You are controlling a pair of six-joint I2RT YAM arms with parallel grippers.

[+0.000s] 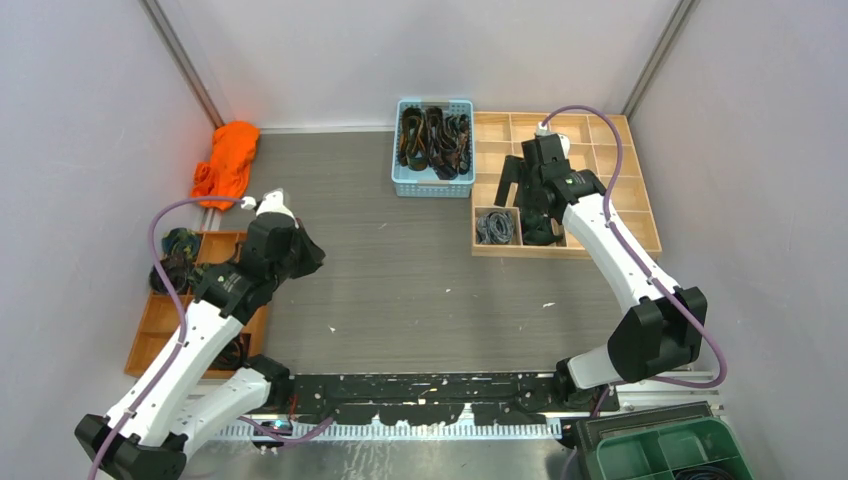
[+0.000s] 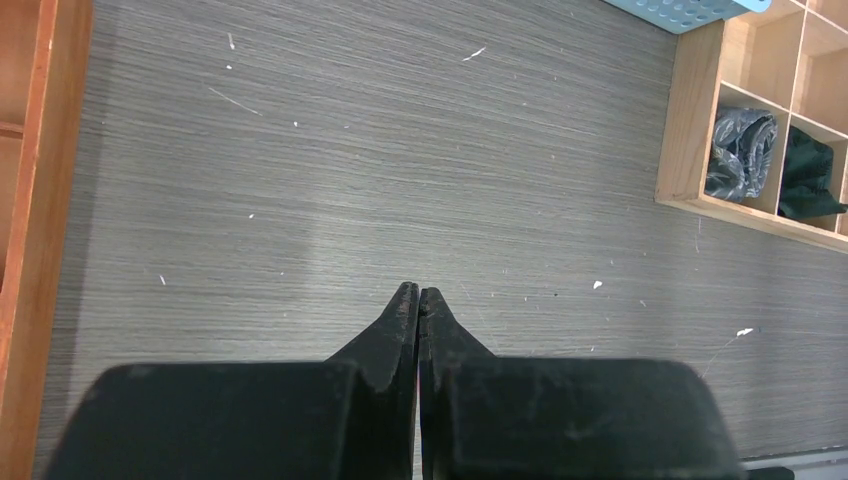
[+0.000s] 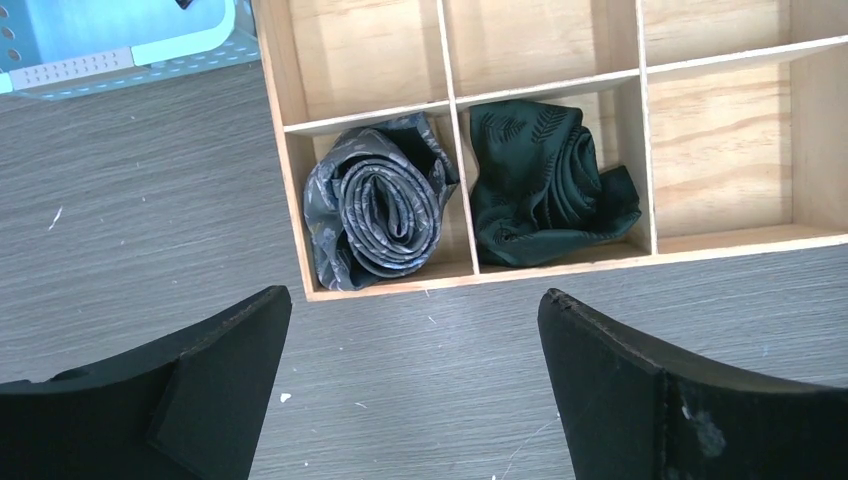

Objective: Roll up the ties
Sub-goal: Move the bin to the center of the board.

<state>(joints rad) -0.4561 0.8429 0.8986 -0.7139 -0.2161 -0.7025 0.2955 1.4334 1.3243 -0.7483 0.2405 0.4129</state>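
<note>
- left claw (image 2: 418,295): closed, fingertips pressed together with nothing between them. It hangs over the bare grey counter (image 1: 400,290), just right of the left wooden tray (image 1: 150,330).
- right claw (image 3: 412,300): spread wide and empty. It is held above the near edge of the right wooden tray (image 1: 635,225), over that tray's near-left compartments.
- grey tie (image 3: 378,210): rolled into a coil, sitting in the near-left corner compartment of the right tray.
- green tie (image 3: 540,180): in the compartment just to the right of the grey one. Its coil is looser, with fabric bunched toward the right wall.
- unrolled ties (image 1: 435,135): bundled together in the blue basket (image 1: 434,187) at the far side of the counter, just beside the right tray's left wall.
- The left tray holds more dark fabric (image 1: 178,258), partly hidden by the left arm. I cannot tell whether it is rolled.
- orange cloth (image 1: 228,160): crumpled at the far-left corner of the counter, well apart from both claws.
</note>
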